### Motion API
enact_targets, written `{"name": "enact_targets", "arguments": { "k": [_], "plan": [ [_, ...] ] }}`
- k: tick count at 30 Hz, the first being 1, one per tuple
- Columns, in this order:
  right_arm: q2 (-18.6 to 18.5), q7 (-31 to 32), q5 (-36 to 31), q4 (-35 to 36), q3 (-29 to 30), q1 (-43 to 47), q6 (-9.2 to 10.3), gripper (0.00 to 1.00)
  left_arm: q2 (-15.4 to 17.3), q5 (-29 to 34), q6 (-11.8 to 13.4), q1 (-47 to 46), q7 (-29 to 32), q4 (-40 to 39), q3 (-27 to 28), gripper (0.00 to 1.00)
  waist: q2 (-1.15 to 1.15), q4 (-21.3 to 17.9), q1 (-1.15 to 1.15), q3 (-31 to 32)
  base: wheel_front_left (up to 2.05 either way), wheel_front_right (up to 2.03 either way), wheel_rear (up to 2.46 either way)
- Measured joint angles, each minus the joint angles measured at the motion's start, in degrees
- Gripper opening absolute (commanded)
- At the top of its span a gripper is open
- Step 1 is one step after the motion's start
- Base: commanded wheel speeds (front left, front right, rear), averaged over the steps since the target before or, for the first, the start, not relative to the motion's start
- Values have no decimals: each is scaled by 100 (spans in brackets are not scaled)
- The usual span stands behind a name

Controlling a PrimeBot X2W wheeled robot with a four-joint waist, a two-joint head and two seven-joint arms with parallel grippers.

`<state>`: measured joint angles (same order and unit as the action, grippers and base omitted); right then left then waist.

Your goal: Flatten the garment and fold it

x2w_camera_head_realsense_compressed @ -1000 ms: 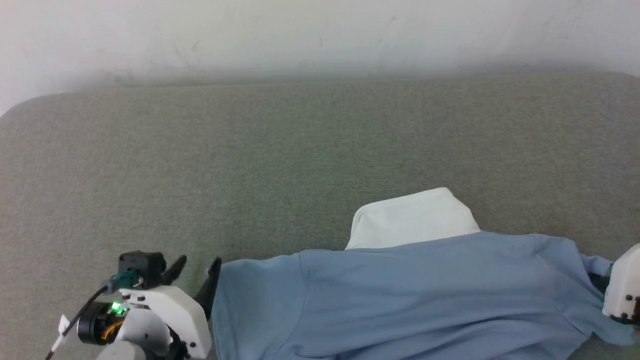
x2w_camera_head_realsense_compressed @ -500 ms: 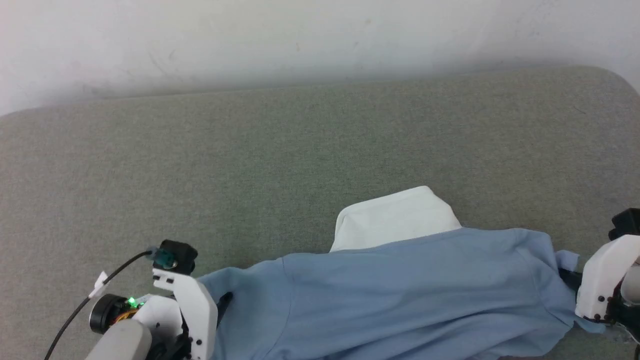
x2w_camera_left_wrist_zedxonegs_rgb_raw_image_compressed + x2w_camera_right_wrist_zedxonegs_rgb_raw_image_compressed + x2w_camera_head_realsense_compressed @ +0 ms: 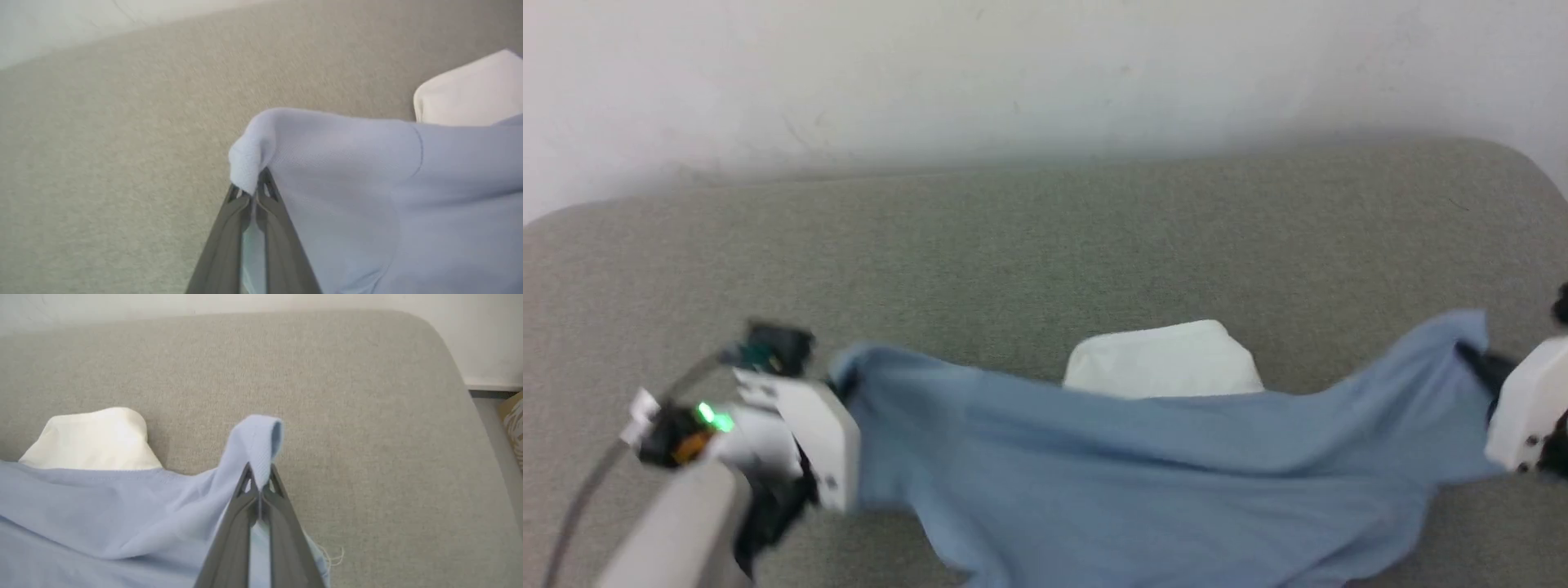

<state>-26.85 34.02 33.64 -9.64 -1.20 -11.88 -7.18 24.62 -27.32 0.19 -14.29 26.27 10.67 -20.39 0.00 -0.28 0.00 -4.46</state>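
Note:
The garment (image 3: pixel 1143 474), a light-blue T-shirt with a white hood, hangs stretched between my two grippers above the grey-green surface, sagging in the middle. My left gripper (image 3: pixel 837 384) is shut on its left corner; in the left wrist view the fabric (image 3: pixel 367 183) bunches over the closed fingertips (image 3: pixel 253 194). At the far right, my right gripper (image 3: pixel 1474 355) is shut on the other corner. The right wrist view shows a fold of the cloth (image 3: pixel 261 441) pinched between that gripper's fingertips (image 3: pixel 258 484).
The shirt's white hood lies on the grey-green padded surface (image 3: pixel 1013 245) just behind the neckline. A pale wall (image 3: pixel 1013 73) runs along the far edge. The surface's rounded right corner (image 3: pixel 441 339) drops to the floor.
My left gripper has closed on the shirt's left corner. Both grippers have lifted their corners up and apart, so the shirt now hangs stretched instead of lying flat. The head camera has shifted slightly.

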Motion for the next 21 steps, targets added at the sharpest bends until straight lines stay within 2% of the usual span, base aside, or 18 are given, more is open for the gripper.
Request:
{"name": "enact_targets", "arguments": {
  "k": [3, 7, 13, 21],
  "plan": [
    [-123, -261, -243, 118, 149, -313, -1, 0, 135, 113, 189, -519, -232, -261, 296, 0, 0, 81, 0, 68, 0, 0, 0],
    [-194, -486, -450, 22, 219, -996, -22, 0, 180, 198, 243, -1356, -468, -229, 519, 0, 0, 173, 0, 88, 0, 0, 0],
    [-243, -1157, -736, -628, 243, -2694, -37, 0, 178, 375, 129, -2976, -1057, 660, 649, 0, 0, 206, 0, -162, 0, 0, 0],
    [-247, -2465, -1321, -1641, -91, -5063, -44, 0, 64, 775, 145, -5164, -2368, 1973, 773, 0, 0, 104, 2, -827, 0, 0, 0]
  ]
}}
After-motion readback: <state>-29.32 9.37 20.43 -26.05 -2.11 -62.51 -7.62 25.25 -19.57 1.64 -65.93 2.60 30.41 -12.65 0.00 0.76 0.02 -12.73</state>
